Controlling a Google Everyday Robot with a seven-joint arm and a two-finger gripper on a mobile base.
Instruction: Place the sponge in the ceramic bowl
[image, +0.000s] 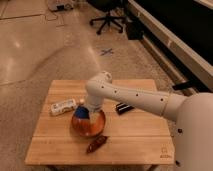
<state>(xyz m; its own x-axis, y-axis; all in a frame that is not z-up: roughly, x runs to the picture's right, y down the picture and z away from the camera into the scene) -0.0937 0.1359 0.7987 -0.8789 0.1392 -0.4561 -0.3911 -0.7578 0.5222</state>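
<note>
1. Nearest, just in front of the ceramic bowl (96, 130), a dark-red chili-shaped object (96, 144) lies on the wooden table (142, 140).
2. The ceramic bowl stands upright on the table. The sponge (82, 115) sits inside the bowl's outline, at its far-left part.
3. My gripper (85, 110) is over the far part of the bowl. It is opening to let go of the sponge. I cannot tell whether the sponge rests on the bowl's floor or hangs just above it.
4. Judgement: the placing step is in hand. Release calls for a low drop inside the rim. Withdrawal calls for a straight rise clear of the rim.
5. Behind the bowl to the left lies a white object (63, 106). Behind it to the right lies a small black object (123, 107).
</note>
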